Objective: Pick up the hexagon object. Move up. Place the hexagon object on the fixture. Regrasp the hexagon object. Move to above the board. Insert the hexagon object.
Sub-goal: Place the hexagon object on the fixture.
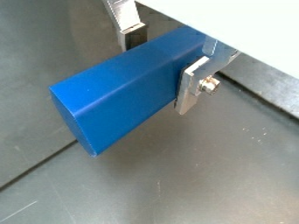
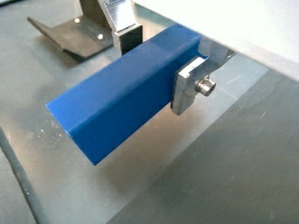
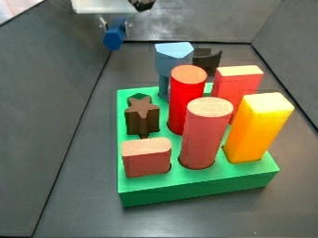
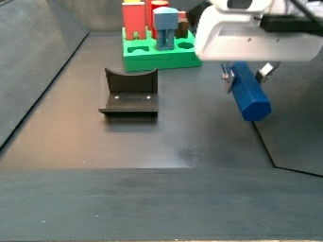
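The hexagon object is a long blue prism, seen in both wrist views (image 1: pixel 117 96) (image 2: pixel 117 96). My gripper (image 1: pixel 163 63) (image 2: pixel 159 66) is shut on one end of it, a silver finger (image 1: pixel 193 83) pressed on each side. In both side views the blue piece (image 3: pixel 113 37) (image 4: pixel 248 97) hangs from the gripper (image 4: pixel 246 74) above the dark floor. The fixture (image 4: pixel 128 95) (image 2: pixel 73 35) stands on the floor to one side of the gripper, apart from the piece. The green board (image 3: pixel 187 191) (image 4: pixel 158 59) lies farther off.
The board carries several pieces: a red cylinder (image 3: pixel 188 88), a salmon cylinder (image 3: pixel 206 130), a yellow block (image 3: pixel 255 125), a brown star (image 3: pixel 143 113), a pink block (image 3: pixel 147 156) and a grey-blue piece (image 3: pixel 172 58). Dark walls enclose the floor.
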Available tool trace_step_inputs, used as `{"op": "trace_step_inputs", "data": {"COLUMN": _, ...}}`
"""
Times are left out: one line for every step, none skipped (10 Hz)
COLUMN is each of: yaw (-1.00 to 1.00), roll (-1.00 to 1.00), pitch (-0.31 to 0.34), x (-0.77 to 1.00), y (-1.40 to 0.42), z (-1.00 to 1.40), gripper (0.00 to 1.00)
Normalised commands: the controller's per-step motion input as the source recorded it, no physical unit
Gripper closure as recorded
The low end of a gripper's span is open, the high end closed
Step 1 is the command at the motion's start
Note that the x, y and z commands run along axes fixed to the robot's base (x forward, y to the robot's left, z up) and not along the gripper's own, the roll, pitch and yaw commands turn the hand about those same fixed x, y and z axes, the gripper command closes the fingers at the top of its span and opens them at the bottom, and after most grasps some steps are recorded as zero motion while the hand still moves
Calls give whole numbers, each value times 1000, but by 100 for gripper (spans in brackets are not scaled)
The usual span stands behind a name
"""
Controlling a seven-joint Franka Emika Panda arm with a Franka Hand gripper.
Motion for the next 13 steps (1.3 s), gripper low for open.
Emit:
{"op": "trace_step_inputs", "data": {"yaw": -18, "roll": 42, "pitch": 42, "x": -25, "y": 7, "z": 1000, "gripper": 100}}
{"op": "trace_step_inputs", "data": {"yaw": -25, "roll": 61, "pitch": 46, "x": -31, "y": 12, "z": 1000, "gripper": 100}}
{"op": "trace_step_inputs", "data": {"yaw": -29, "roll": 83, "pitch": 51, "x": -37, "y": 17, "z": 1000, "gripper": 100}}
{"op": "trace_step_inputs", "data": {"yaw": -24, "roll": 95, "pitch": 54, "x": -41, "y": 18, "z": 1000, "gripper": 100}}
{"op": "trace_step_inputs", "data": {"yaw": -12, "roll": 103, "pitch": 58, "x": -43, "y": 16, "z": 1000, "gripper": 100}}
{"op": "trace_step_inputs", "data": {"yaw": 0, "roll": 107, "pitch": 60, "x": -44, "y": 12, "z": 1000, "gripper": 100}}
{"op": "trace_step_inputs", "data": {"yaw": 14, "roll": 114, "pitch": 65, "x": -37, "y": 10, "z": 841, "gripper": 100}}
{"op": "trace_step_inputs", "data": {"yaw": 18, "roll": 117, "pitch": 71, "x": -34, "y": 8, "z": 763, "gripper": 100}}
{"op": "trace_step_inputs", "data": {"yaw": 23, "roll": 118, "pitch": 73, "x": -25, "y": 9, "z": 605, "gripper": 100}}
{"op": "trace_step_inputs", "data": {"yaw": 18, "roll": 95, "pitch": 73, "x": -17, "y": 9, "z": 441, "gripper": 100}}
{"op": "trace_step_inputs", "data": {"yaw": 14, "roll": 82, "pitch": 75, "x": -10, "y": 11, "z": 314, "gripper": 100}}
{"op": "trace_step_inputs", "data": {"yaw": 14, "roll": 72, "pitch": 78, "x": -6, "y": 10, "z": 179, "gripper": 100}}
{"op": "trace_step_inputs", "data": {"yaw": 137, "roll": -137, "pitch": 275, "x": 1000, "y": -368, "z": -178, "gripper": 100}}
